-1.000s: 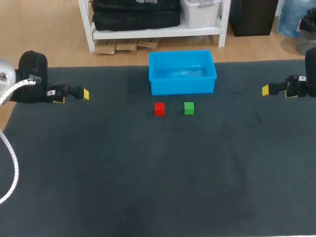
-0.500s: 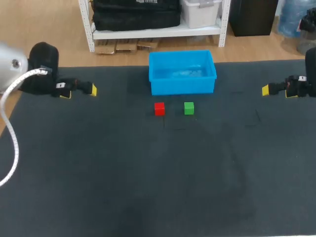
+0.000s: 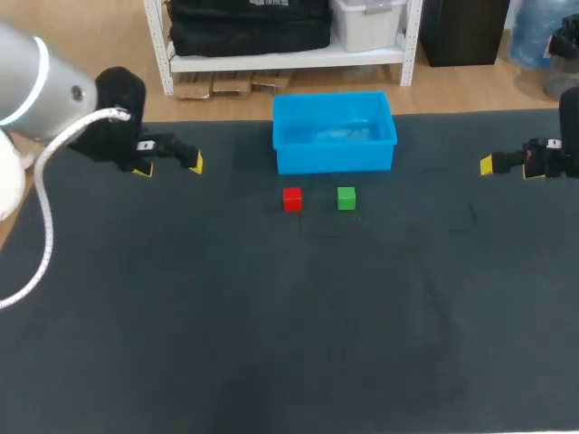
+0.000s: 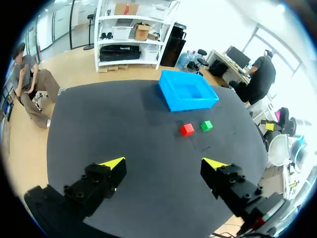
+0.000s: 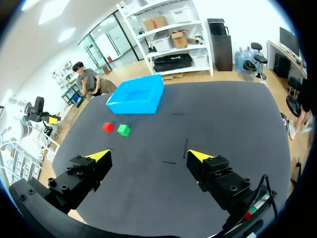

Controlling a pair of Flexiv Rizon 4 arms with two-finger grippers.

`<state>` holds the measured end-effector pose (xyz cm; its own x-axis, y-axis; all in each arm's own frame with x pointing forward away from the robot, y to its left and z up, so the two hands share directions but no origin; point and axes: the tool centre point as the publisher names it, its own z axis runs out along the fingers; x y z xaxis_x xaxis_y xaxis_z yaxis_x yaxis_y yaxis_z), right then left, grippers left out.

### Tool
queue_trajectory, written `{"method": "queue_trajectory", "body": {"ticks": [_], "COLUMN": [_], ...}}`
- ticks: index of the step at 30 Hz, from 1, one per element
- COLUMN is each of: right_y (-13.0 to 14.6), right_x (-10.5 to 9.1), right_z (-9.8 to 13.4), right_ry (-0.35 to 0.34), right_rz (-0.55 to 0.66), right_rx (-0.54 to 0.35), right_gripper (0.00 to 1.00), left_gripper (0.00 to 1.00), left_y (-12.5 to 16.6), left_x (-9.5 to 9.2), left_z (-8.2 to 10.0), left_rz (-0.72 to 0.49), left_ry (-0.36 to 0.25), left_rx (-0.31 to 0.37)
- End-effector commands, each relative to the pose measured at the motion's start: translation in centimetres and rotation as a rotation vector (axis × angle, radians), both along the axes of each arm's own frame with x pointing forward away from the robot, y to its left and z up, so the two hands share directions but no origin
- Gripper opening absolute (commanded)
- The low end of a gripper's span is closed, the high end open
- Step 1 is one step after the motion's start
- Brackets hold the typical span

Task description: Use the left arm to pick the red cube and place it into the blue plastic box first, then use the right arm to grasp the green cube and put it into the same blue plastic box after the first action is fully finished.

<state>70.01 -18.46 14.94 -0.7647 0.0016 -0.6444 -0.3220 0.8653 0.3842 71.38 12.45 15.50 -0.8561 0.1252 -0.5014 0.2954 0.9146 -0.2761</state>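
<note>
A red cube (image 3: 291, 199) and a green cube (image 3: 346, 198) sit side by side on the dark table, just in front of the blue plastic box (image 3: 286, 155). My left gripper (image 3: 172, 165) hangs open at the left, well away from the red cube. At the far right edge my right gripper (image 3: 507, 167) stands open with nothing in it. In the left wrist view the red cube (image 4: 187, 129), green cube (image 4: 206, 126) and blue box (image 4: 174, 101) lie far ahead of the open gripper (image 4: 164, 164). The right wrist view shows the red cube (image 5: 108, 127), green cube (image 5: 123, 130) and box (image 5: 134, 105) ahead of its open gripper (image 5: 148, 155).
The dark mat (image 3: 289, 325) covers the whole table. The blue box stands near the table's far edge, with nothing visible inside it. A white cable (image 3: 41, 226) loops from my left arm over the table's left side.
My left arm has swung inward and toward the cubes, its gripper moving right. The right arm and both cubes have stayed put.
</note>
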Motion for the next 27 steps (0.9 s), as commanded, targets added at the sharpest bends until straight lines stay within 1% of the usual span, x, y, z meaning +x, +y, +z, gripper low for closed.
{"method": "queue_trajectory", "body": {"ticks": [1, 10, 23, 27], "right_y": [0.0, 0.0, 0.0, 0.0], "right_x": [0.0, 0.0, 0.0, 0.0], "right_z": [0.0, 0.0, 0.0, 0.0], "right_ry": [0.001, 0.001, 0.001, 0.001], "right_rz": [0.0, 0.0, 0.0, 0.0], "right_rx": [-0.001, -0.001, -0.001, -0.001], "right_gripper": [1.0, 1.0, 1.0, 1.0], "left_gripper": [1.0, 1.0, 1.0, 1.0], "left_y": [-1.2, -2.6, -4.6, -5.2], "left_x": [0.9, 1.5, 2.9, 3.4], "left_z": [0.1, 0.4, 0.3, 0.4], "left_rz": [0.044, 0.058, 0.053, 0.056], "left_ry": [0.028, 0.071, 0.109, 0.133], "left_rx": [0.095, 0.147, 0.182, 0.18]}}
